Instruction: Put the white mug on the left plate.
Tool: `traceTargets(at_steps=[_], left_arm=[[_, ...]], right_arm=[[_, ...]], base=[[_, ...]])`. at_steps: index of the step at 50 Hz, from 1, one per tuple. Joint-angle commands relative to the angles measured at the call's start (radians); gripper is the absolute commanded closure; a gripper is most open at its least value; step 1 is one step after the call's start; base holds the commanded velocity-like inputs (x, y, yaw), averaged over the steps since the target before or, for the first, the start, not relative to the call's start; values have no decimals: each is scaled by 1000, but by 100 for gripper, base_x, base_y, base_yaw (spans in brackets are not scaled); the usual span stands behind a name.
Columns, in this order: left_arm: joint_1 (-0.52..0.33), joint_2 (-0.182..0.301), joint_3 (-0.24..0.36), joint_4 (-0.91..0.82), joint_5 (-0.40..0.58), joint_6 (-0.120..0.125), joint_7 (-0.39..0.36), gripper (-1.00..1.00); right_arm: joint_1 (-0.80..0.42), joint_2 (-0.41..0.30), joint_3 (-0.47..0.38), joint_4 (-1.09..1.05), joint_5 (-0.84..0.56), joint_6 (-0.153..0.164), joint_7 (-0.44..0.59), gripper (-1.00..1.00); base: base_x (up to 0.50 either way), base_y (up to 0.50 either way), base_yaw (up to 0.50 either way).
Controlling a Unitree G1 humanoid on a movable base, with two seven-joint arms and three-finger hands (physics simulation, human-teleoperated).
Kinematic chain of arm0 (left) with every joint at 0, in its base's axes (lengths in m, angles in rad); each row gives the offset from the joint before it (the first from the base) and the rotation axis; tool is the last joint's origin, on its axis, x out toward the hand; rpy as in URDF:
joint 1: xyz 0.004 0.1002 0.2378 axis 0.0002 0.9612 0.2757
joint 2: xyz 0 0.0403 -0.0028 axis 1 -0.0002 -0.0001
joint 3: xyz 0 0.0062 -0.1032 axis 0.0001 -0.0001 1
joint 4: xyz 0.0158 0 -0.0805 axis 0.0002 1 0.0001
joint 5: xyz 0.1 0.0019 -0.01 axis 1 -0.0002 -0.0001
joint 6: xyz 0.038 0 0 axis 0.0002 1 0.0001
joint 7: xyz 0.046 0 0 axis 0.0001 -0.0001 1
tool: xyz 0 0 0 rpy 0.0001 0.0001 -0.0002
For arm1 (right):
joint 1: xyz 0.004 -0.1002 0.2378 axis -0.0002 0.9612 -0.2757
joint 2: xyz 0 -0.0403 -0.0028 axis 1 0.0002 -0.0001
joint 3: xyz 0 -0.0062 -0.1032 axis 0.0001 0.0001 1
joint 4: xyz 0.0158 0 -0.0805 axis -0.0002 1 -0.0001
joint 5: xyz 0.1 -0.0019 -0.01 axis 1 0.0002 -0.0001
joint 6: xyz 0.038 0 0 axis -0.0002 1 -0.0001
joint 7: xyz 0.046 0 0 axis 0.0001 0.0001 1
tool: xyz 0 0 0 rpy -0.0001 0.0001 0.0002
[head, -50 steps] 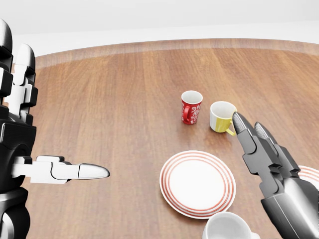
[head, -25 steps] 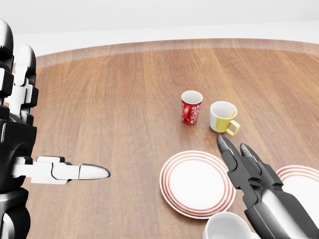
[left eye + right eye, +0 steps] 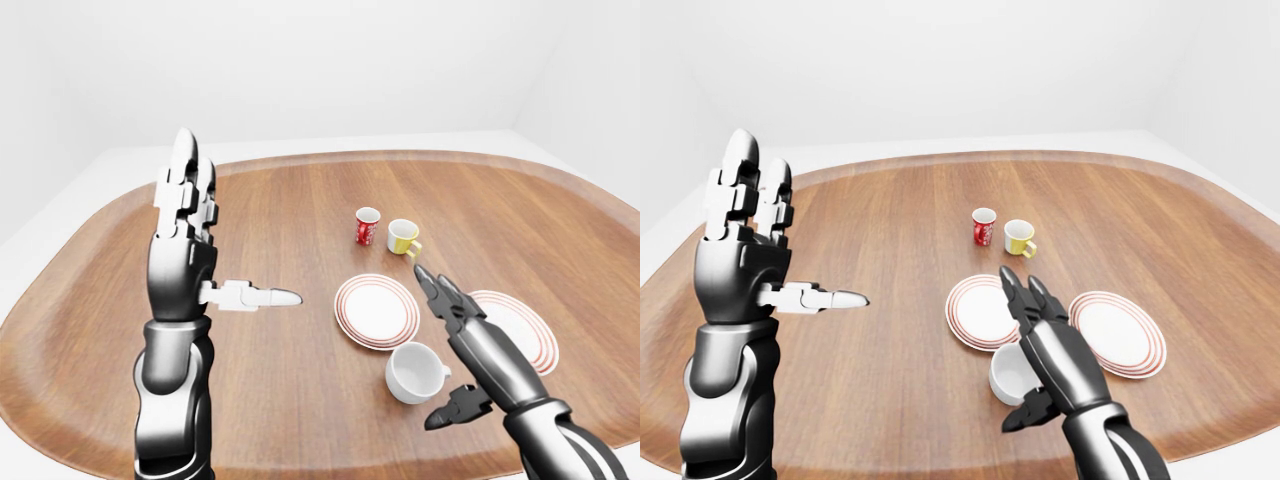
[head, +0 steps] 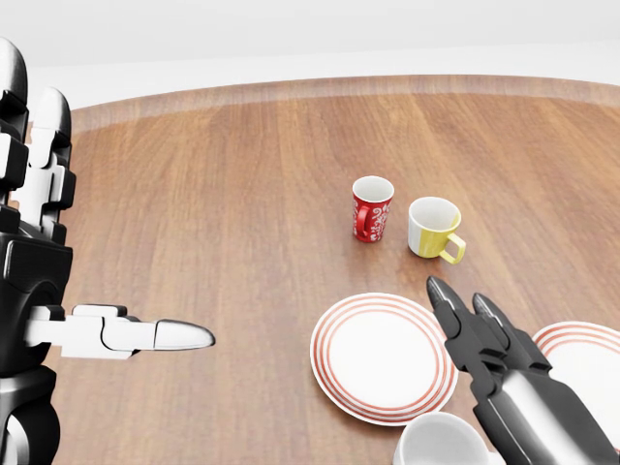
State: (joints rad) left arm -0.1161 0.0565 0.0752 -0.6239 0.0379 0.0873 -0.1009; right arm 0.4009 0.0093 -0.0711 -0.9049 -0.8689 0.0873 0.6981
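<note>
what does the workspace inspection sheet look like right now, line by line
surface: brown wood table, rectangular, pale rim
job's things: white mug upright on the table, just below the left plate in the left-eye view; plate is bare
clutter: red mug and yellow mug side by side above the left plate; right plate beside it
grippers: left hand raised, fingers open, holding nothing; right hand open beside the white mug, thumb below it, not closed on it
cables: nothing seen
surroundings: plain white walls and floor
</note>
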Motion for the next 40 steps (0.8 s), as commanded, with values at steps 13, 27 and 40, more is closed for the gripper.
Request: traceTargets(at_steps=[13, 27, 40], left_arm=[[2, 0, -1, -1, 2, 0, -2, -100], [3, 0, 0, 4, 3, 0, -1, -100], [8, -2, -5, 4, 6, 0, -2, -100]], right_arm=[[-65, -14, -7, 94, -52, 0, 0, -100], [-103, -35, -15, 164, -116, 0, 0, -100], [-111, -43, -14, 213, -126, 0, 0, -100]], base=[[0, 0, 0], [0, 0, 0], [0, 0, 0]])
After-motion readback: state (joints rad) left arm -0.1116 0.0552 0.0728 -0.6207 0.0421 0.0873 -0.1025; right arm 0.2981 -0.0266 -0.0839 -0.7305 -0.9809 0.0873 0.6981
